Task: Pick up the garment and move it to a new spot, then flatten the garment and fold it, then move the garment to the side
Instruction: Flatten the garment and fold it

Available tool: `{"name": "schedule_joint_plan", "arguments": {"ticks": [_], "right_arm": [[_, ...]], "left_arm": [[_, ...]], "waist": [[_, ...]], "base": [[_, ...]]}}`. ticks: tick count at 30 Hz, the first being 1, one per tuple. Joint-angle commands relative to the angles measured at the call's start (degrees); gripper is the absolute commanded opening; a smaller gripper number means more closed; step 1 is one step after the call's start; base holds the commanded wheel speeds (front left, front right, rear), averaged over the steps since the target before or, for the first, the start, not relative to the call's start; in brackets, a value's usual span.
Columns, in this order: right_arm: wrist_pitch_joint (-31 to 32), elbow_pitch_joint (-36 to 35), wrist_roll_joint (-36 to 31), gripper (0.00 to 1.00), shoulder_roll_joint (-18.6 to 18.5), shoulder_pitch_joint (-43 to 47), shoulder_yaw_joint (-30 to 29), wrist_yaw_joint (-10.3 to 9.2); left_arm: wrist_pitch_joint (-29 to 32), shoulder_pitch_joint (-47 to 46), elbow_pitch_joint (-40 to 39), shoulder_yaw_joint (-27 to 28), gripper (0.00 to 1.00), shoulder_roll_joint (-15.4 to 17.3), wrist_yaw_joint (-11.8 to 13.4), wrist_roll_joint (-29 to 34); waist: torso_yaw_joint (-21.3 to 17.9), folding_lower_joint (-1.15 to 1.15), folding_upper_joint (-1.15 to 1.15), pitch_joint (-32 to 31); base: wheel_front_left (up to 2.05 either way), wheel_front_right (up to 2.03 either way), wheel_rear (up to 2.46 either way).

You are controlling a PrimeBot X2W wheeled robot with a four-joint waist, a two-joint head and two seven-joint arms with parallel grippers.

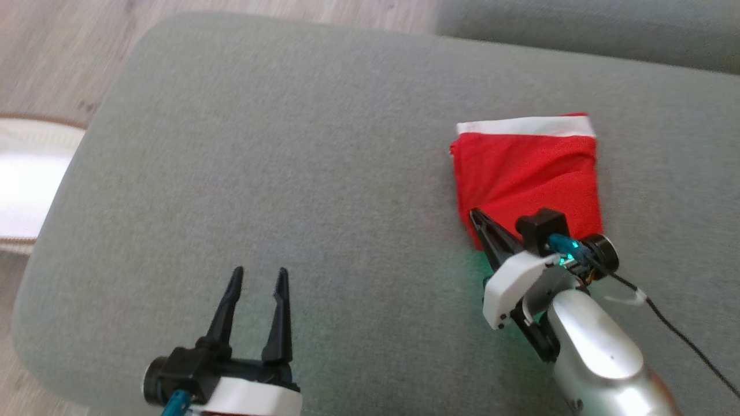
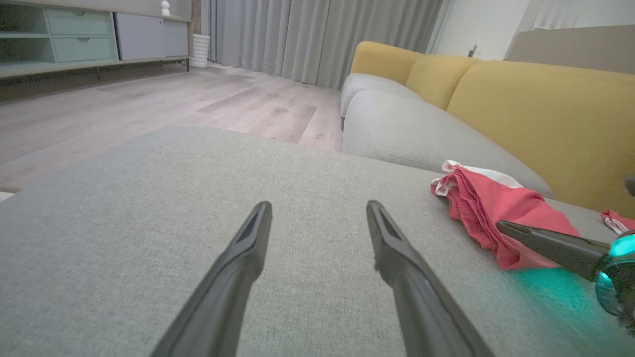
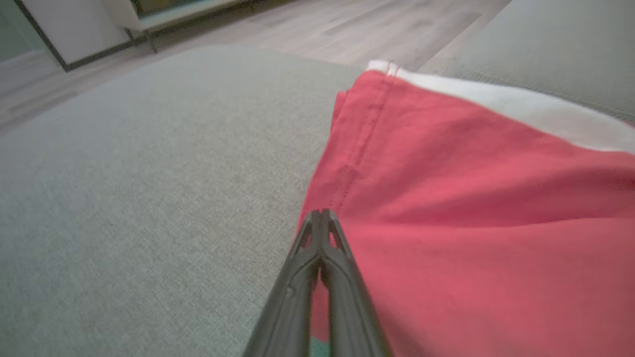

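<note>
**Shut right tool at the garment's corner**

The right tool [image 1: 473, 214] is fully closed, its tips at the near left corner of the folded red garment [image 1: 523, 173]. I cannot tell whether any cloth is pinched. The left tool [image 1: 259, 271] stands wide open and empty, well apart. The garment lies on the right of the grey cushion [image 1: 260, 144]. Dragging it by one corner could pull the fold open. The distant cabinet's closed drawers hide their contents.

Open cushion [image 1: 260, 144] left of garment [image 1: 526, 173]

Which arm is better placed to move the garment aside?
Right: the shut right gripper sits at the near corner of the red garment; the open left gripper hovers over the cushion, well away.
</note>
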Motion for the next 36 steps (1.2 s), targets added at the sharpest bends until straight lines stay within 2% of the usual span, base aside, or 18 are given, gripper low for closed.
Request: {"name": "schedule_joint_plan", "arguments": {"ticks": [1, 5, 12, 14, 15, 16, 17, 28, 36], "right_arm": [[-1.6, -2.6, 0.8, 0.0, 1.1, 0.4, 0.8, 0.42], [-4.3, -5.8, 1.0, 0.0, 1.0, 3.1, -1.9, 0.42], [-5.9, -13.2, -0.8, 0.0, -1.3, 12.2, -11.5, 0.42], [-5.9, -15.1, -1.3, 0.25, -1.8, 15.0, -13.6, 0.42], [-6.0, -16.0, -1.7, 0.53, -2.2, 16.2, -14.7, 0.42], [-6.3, -17.0, -2.2, 0.88, -2.5, 17.3, -15.7, 0.42], [-6.7, -17.8, -2.5, 1.0, -2.6, 18.4, -16.7, 0.42], [-11.8, -21.4, -2.7, 1.0, -1.5, 26.7, -23.4, 0.42], [-12.5, -19.7, -2.6, 1.0, -0.3, 29.7, -24.3, 0.42]], "left_arm": [[-0.5, -0.2, -1.8, 2.3, 1.0, -0.1, 0.2, 0.2], [-0.5, 0.9, -1.7, 3.6, 1.0, -0.1, 0.3, 0.8], [-0.5, 3.7, -0.3, 6.2, 1.0, -0.1, -0.5, 3.4], [-0.5, 4.5, 0.9, 6.7, 1.0, 0.1, -0.8, 4.5], [-0.5, 4.8, 1.4, 6.9, 1.0, 0.2, -1.0, 4.8], [-0.5, 4.9, 1.8, 7.3, 1.0, 0.2, -1.2, 5.1], [-0.5, 5.1, 2.2, 7.6, 1.0, 0.2, -1.4, 5.4], [-0.5, 6.0, 6.0, 10.4, 1.0, 0.2, -3.1, 6.9], [-0.5, 5.9, 8.7, 12.3, 1.0, 0.1, -3.3, 6.7]], "waist": [[-1.3, 0.0, 0.0, -1.6], [-3.3, 0.0, 0.0, -4.4], [-6.9, 0.0, 0.0, -9.4], [-7.6, 0.0, 0.0, -10.4], [-8.0, 0.0, 0.0, -10.6], [-8.3, 0.0, 0.0, -10.9], [-8.5, 0.0, 0.0, -11.1], [-9.4, 0.0, 0.0, -12.5], [-9.9, 0.0, 0.0, -13.1]], "base": [[0.0, 0.0, 0.0], [0.0, 0.0, 0.0], [0.0, 0.0, 0.0], [0.0, 0.0, 0.0], [0.0, 0.0, 0.0], [0.0, 0.0, 0.0], [0.0, 0.0, 0.0], [0.0, 0.0, 0.0], [0.0, 0.0, 0.0]]}}
